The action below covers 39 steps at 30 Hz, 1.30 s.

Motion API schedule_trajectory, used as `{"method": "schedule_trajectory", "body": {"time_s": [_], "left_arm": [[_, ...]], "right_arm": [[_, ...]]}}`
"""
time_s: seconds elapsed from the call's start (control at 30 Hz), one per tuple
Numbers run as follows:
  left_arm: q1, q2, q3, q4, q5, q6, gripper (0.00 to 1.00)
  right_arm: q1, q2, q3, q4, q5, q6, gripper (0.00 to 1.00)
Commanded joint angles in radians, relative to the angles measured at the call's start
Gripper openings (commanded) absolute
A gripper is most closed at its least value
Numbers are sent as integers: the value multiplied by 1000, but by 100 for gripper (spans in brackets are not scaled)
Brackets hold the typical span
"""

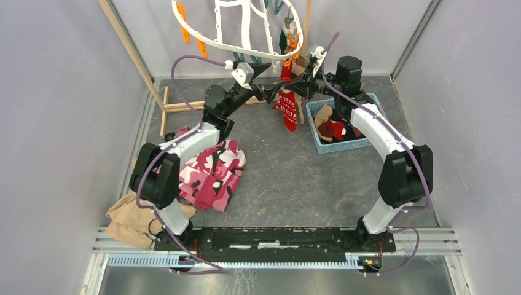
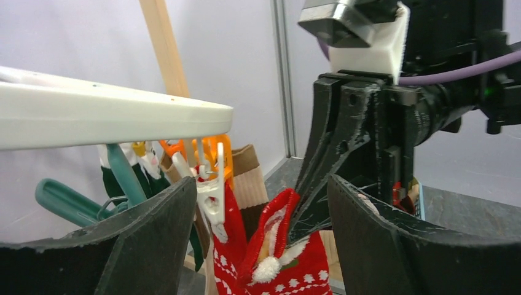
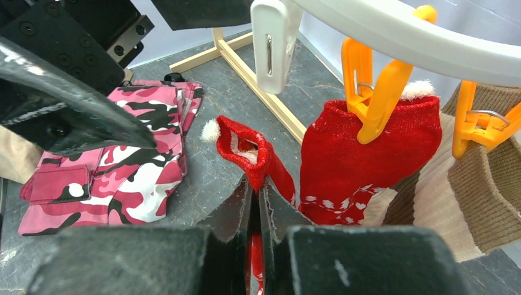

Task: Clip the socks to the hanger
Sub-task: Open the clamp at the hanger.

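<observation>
The white hanger point(image 1: 203, 42) hangs at the back, its rim point(image 2: 110, 117) above my left gripper. My right gripper point(image 3: 255, 184) is shut on the cuff of a red sock with white pattern point(image 3: 246, 144) and holds it up under the rim, near a free white clip point(image 3: 274, 43). My left gripper point(image 2: 264, 209) stands open, its fingers point(image 2: 153, 239) either side of that sock point(image 2: 276, 264) and the white clip point(image 2: 212, 196). A second red sock point(image 3: 368, 153) and a brown-striped sock point(image 3: 479, 178) hang from orange clips. In the top view both grippers, left point(image 1: 274, 80) and right point(image 1: 301, 86), meet below the rim.
A blue basket point(image 1: 319, 144) holding more socks sits on the table at the right. A pink camouflage garment point(image 1: 212, 172) and a tan cloth point(image 1: 132, 218) lie at the left. The wooden stand's base point(image 1: 184, 106) and a pole point(image 2: 163, 49) rise behind the hanger.
</observation>
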Motion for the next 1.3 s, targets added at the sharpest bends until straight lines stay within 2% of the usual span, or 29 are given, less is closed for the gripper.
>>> {"method": "schedule_trajectory", "body": {"time_s": [0.0, 0.17, 0.67, 1.27], "left_arm": [[1, 23, 71, -33, -68, 82, 83], [2, 50, 102, -40, -116, 87, 83], [8, 102, 155, -36, -142, 45, 83], [76, 158, 171, 103, 33, -163, 81]], "right_arm": [[-3, 0, -3, 37, -17, -9, 8], [-5, -3, -7, 40, -18, -9, 9], [-13, -5, -10, 53, -25, -3, 9], [-13, -3, -7, 60, -24, 6, 9]]}}
